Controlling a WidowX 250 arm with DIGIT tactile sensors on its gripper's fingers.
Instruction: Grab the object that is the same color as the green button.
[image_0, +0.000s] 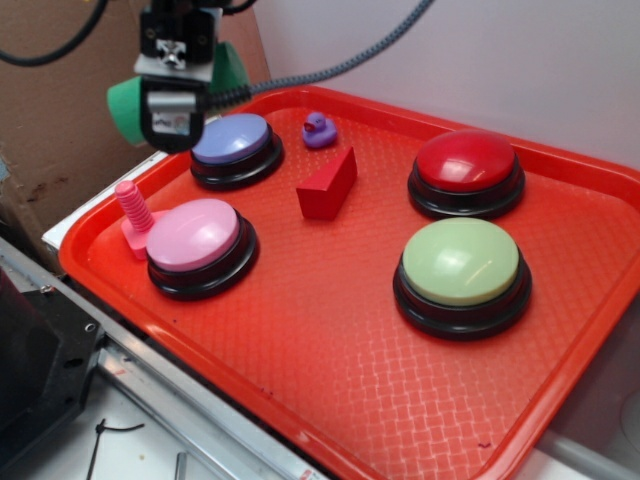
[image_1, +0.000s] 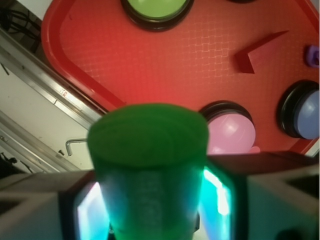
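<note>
Hanging above the far-left corner of the tray, at about ten o'clock in the exterior view, the black and silver gripper is clamped around the small solid green cylinder, whose matte body shows on either side of the gripper housing. From the wrist view the same green cylinder fills the lower centre, blurred by closeness, its flat top facing the camera and the two grey fingers pressing against its sides, so the object is lifted clear of the surface rather than resting on it. Below lies the red textured plastic tray. On it, the large pale yellowish-green dome button on a black round base sits at about four o'clock, well apart from the gripper. A red dome button stands at two o'clock, a lavender-blue dome button at eleven o'clock just beside the gripper, and a pink dome button at nine o'clock. A red wedge-shaped block lies near the tray's middle, toward twelve o'clock, with a small purple toy duck just beyond it. A pink ridged peg on a flat base stands touching the pink button's left side.
</note>
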